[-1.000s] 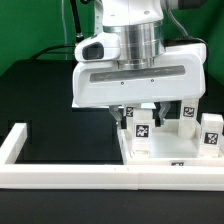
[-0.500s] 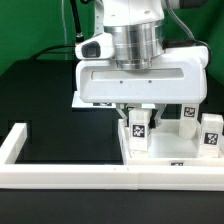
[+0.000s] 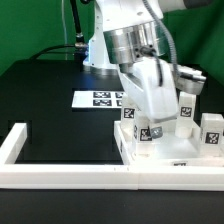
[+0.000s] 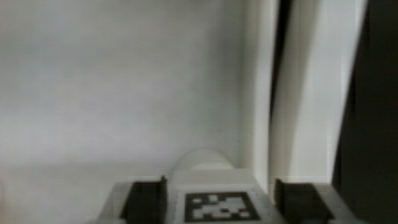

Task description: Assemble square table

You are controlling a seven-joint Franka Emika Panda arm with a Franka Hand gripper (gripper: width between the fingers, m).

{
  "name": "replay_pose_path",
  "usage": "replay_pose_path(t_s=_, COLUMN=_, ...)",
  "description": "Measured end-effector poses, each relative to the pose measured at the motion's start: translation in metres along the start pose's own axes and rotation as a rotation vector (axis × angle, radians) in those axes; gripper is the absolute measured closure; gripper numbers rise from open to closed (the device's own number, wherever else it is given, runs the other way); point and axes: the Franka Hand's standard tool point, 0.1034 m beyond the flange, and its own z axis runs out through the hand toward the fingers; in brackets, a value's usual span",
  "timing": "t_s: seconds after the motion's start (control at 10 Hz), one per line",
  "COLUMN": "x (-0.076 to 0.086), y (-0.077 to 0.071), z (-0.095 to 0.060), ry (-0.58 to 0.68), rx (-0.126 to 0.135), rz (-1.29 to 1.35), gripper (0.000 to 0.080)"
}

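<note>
1. Exterior view: the gripper (image 3: 147,122) is tilted over, its body leaning toward the exterior view's right, fingers down at a leg block (image 3: 144,133).
2. That leg block stands upright, tag face toward the camera, directly under the fingers; it looks pinched between them, but contact is partly hidden by the hand body.
3. Wrist view: the leg block (image 4: 214,188) shows between two dark fingertips (image 4: 146,198), one on each side, its tag visible, so the hand is clamped on the block.
4. The square table top (image 3: 127,148) lies flat below the hand at the exterior view's lower right, inside the white bar frame (image 3: 70,177); the held block is over its near part.
5. Wrist view: the table top (image 4: 107,90) fills the background as a plain white surface with a raised rim beside it.
6. Two more leg blocks (image 3: 211,133) (image 3: 186,112) stand upright on the exterior view's right of the hand, apart from it.
7. The marker board (image 3: 98,98) lies flat on the black table (image 3: 40,100), behind the hand toward the exterior view's left, well apart from the held block.
</note>
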Motion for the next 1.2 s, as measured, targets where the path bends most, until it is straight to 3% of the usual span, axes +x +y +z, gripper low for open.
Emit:
replay_pose_path(t_s=0.1, x=0.0020, y=-0.0012, z=0.0004, ry=0.013, rx=0.023, rz=0.011, gripper=0.0511)
replay_pose_path(t_s=0.3, x=0.0008, y=-0.0014, z=0.0006, ry=0.012, rx=0.022, rz=-0.009, gripper=0.0511)
replay_pose_path(t_s=0.5, x=0.0047, y=-0.0012, z=-0.0010, ry=0.018, rx=0.017, rz=-0.226, gripper=0.0228)
replay_pose_path(t_s=0.6, x=0.0060, y=-0.0013, z=-0.0032, ry=0.028, rx=-0.005, rz=-0.473, gripper=0.0228)
replay_pose_path(t_s=0.7, x=0.0035, y=-0.0006, z=-0.0037, ry=0.027, rx=-0.029, rz=-0.618, gripper=0.0166)
replay_pose_path(t_s=1.0, x=0.0047, y=-0.0002, z=-0.0028, ry=0.026, rx=-0.030, rz=-0.794, gripper=0.0151)
replay_pose_path(t_s=1.1, x=0.0054, y=-0.0003, z=-0.0031, ry=0.032, rx=-0.046, rz=-0.906, gripper=0.0151)
replay_pose_path(t_s=1.2, x=0.0081, y=-0.0056, z=-0.0066, ry=0.060, rx=-0.091, rz=-1.150, gripper=0.0151)
